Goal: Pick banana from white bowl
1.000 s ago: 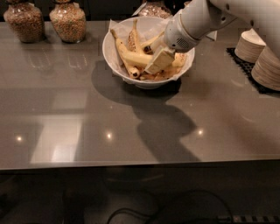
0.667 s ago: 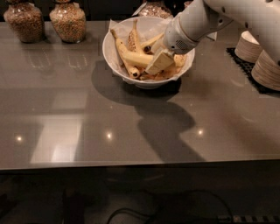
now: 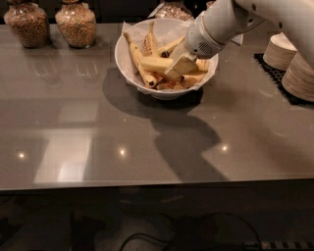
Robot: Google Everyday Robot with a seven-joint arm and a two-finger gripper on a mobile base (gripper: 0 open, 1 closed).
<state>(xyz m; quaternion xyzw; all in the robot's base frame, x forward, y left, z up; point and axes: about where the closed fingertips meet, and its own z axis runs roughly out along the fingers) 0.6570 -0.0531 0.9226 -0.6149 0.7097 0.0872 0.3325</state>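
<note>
The white bowl (image 3: 128, 68) stands at the back middle of the grey counter and holds several bananas. My gripper (image 3: 179, 67) reaches down into the bowl from the upper right. Its tan fingers (image 3: 182, 63) are closing on the right end of the pale yellow banana (image 3: 154, 63). That banana lies roughly level across the top of the pile. A straighter banana with a black end (image 3: 137, 58) lies along the bowl's left side. Shorter brown-speckled bananas (image 3: 148, 42) lean at the back. The arm hides the bowl's right part.
Two glass jars of grain (image 3: 27, 23) (image 3: 76, 22) stand at the back left, and a third jar (image 3: 171, 9) is behind the bowl. Stacks of small cream bowls (image 3: 300, 73) sit on a black mat (image 3: 274, 71) at the right edge. The counter's front edge runs across the bottom.
The gripper has stayed in about the same place within the bowl, but its fingers have drawn closer together. Nothing outside the bowl has moved.
</note>
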